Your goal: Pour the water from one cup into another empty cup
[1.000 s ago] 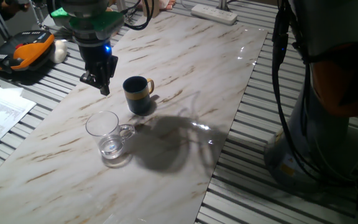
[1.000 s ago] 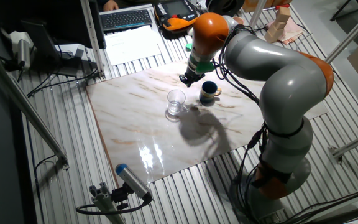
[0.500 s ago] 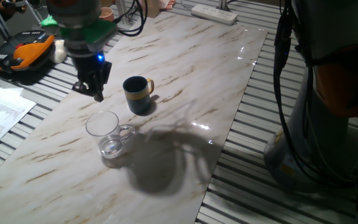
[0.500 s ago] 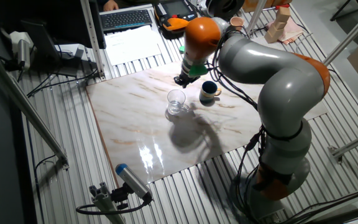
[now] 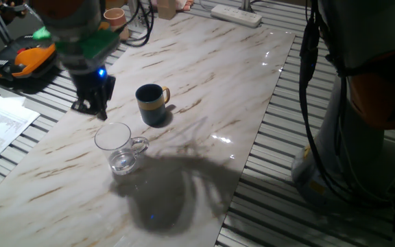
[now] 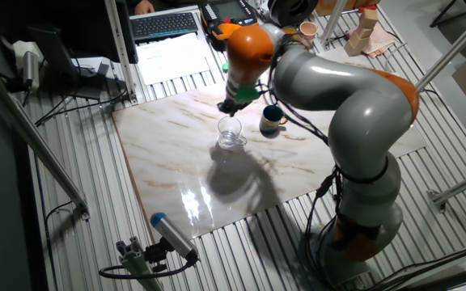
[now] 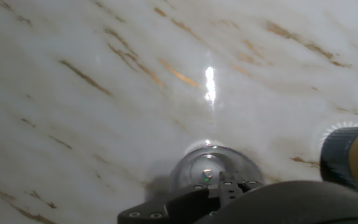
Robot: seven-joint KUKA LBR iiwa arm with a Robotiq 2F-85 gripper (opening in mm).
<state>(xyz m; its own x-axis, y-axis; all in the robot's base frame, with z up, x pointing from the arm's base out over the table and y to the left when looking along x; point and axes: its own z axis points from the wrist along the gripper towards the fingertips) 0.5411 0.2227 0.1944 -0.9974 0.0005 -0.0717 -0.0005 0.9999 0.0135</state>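
2 round mugs — clear glass (image 5: 118,149), glazed navy (image 5: 151,104) — on veined marble (image 5: 218,82).

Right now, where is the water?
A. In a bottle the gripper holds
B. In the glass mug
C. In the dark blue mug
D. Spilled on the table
B: a little clear water sits in the bottom of the upright glass mug; the gripper holds nothing.

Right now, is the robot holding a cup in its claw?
No, nothing. The claw hangs in the air beside the glass mug, not touching it or the blue mug.
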